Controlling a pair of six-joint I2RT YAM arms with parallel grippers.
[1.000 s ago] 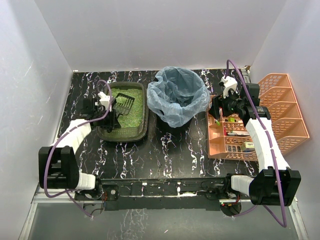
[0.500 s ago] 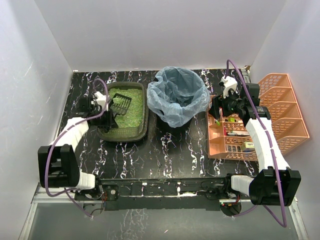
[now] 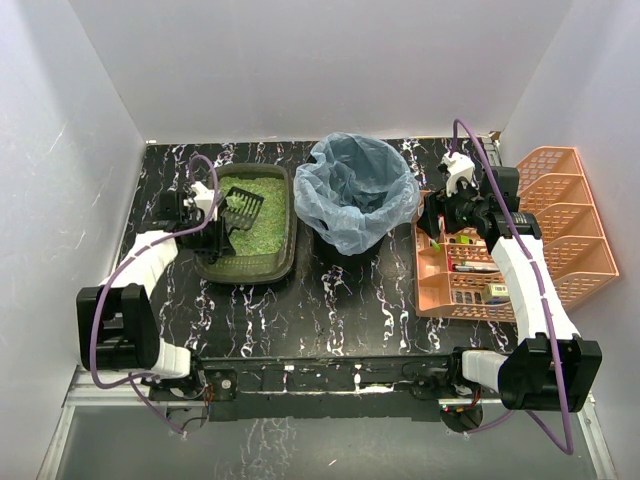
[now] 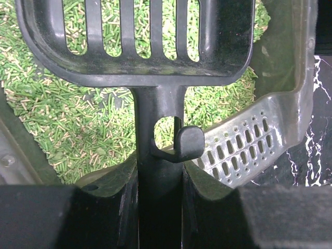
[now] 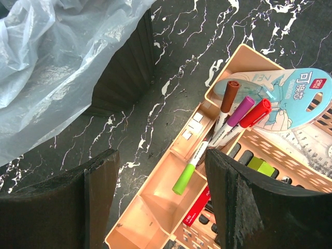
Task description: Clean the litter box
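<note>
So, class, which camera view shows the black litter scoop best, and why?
The left wrist view: the scoop fills the frame, slats and handle sharp, clamped in the left pincer over the litter box. The top external view shows it small and dark; the right wrist view misses it.

The left arm (image 3: 150, 262) rises from its base at the desk's near-left corner and reaches forward toward the far-left part of the desk, with the forearm slanting inward to the right. The left gripper (image 4: 158, 199) is clamped tight on the handle of a black slotted scoop (image 4: 155, 78) (the wrist view shows its fingers pressing the handle from both sides). The right arm (image 3: 525, 285) stands up from the near-right corner and leans forward along the right edge, its wrist turned leftward. The right gripper (image 5: 162, 176) points down, jaws wide apart, holding nothing.
</note>
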